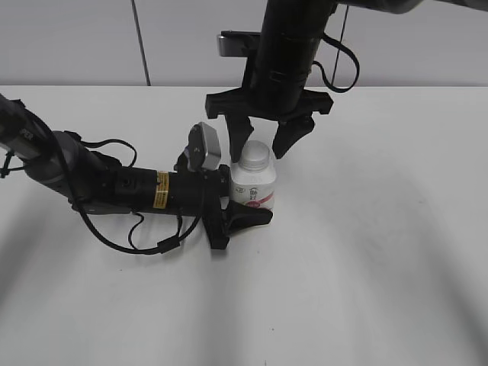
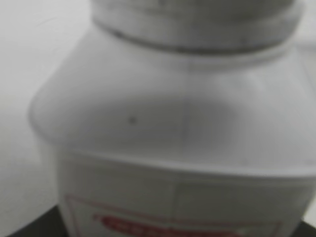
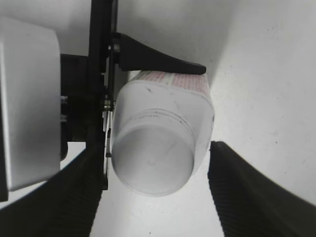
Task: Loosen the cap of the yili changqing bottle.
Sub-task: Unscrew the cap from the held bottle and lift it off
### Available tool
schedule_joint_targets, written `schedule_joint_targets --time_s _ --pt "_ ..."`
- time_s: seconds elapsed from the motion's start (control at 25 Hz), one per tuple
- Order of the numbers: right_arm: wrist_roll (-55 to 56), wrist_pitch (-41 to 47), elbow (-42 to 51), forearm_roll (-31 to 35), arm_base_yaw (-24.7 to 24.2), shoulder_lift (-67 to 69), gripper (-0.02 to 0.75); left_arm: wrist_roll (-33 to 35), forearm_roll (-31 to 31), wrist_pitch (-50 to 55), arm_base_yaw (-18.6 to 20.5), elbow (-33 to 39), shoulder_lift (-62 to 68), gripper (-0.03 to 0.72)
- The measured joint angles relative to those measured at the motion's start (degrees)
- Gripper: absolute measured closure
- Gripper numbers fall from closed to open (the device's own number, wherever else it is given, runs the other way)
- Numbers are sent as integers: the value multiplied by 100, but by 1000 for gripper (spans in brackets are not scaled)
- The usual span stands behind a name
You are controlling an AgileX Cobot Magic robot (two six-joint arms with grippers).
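At nine o'clock of the exterior view, the left gripper [image 1: 245,200] lies low along the white table [image 1: 381,267], its jaws clamped on the body of the yili changqing bottle [image 1: 253,185], which stands near the table's middle. Directly above, at twelve o'clock, the right gripper [image 1: 263,143] hangs with its fingers [image 3: 247,192] spread wide, flanking the cap [image 3: 153,159] without touching it. To do this well, it should probably drop squarely, close evenly on the cap's rim, then twist while the left holds firm. The bottle stands upright, long axis vertical, cap upward.
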Motion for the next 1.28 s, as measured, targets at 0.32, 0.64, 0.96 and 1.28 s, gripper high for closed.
schedule_joint_targets --time_s 0.32,0.64,0.96,1.28 --pt "0 0 0 0 0 43 218 0 0 0 0 0 0 291" --pt "5 0 0 0 0 40 218 0 0 0 0 0 0 291" --pt "5 0 0 0 0 40 267 0 0 0 0 0 0 291" --pt "7 -6 0 19 0 40 342 0 0 0 0 0 -5 291"
